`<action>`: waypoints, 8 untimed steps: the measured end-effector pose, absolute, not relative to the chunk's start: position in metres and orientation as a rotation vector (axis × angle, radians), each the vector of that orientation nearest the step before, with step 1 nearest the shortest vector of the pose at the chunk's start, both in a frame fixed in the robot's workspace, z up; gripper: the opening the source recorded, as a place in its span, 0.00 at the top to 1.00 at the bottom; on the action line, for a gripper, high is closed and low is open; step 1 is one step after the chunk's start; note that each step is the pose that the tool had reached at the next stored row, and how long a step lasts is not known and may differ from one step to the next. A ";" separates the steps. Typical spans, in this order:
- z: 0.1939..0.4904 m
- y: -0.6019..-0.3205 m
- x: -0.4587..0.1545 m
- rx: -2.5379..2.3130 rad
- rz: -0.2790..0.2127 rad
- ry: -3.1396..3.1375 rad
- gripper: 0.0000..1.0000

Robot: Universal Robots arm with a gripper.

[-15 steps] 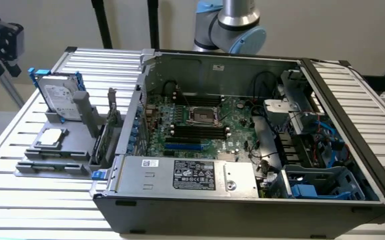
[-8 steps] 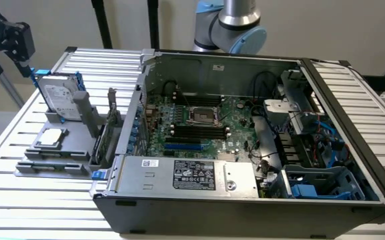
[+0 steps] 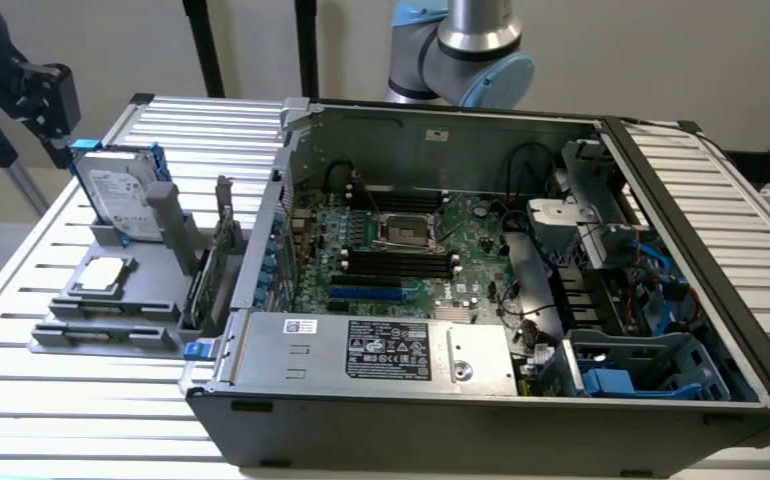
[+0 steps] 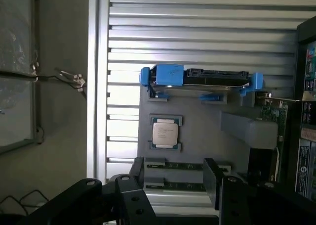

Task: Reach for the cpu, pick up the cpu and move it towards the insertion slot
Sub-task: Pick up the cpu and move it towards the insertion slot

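Reach step: the gripper (image 4: pixel 178 198), jaws apart, hangs well clear of the cpu (image 3: pixel 102 275). The chip lies flat on the grey fixture (image 3: pixel 148 300), at the exterior view's left of the computer case (image 3: pixel 492 420). By judgement, the approach calls for centring squarely over it.

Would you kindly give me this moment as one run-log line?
phase: reach | pincer: open, holding nothing, apart from cpu | cpu: flat in gray holder beside hard drive | slot: on motherboard
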State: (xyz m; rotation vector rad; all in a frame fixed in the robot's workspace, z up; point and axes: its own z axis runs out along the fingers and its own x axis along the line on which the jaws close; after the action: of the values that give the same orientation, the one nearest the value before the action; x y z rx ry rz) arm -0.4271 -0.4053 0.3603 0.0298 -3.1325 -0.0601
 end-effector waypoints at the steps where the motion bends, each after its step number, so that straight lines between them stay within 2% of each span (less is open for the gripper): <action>1: 0.358 -0.406 -0.427 0.030 -0.060 -3.133 0.40; 8: 0.346 -0.412 -0.425 0.030 -0.060 -3.133 0.40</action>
State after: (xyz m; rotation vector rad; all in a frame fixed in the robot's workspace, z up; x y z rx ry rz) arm -0.4251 -0.4119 0.3458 0.0298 -3.1325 -0.0600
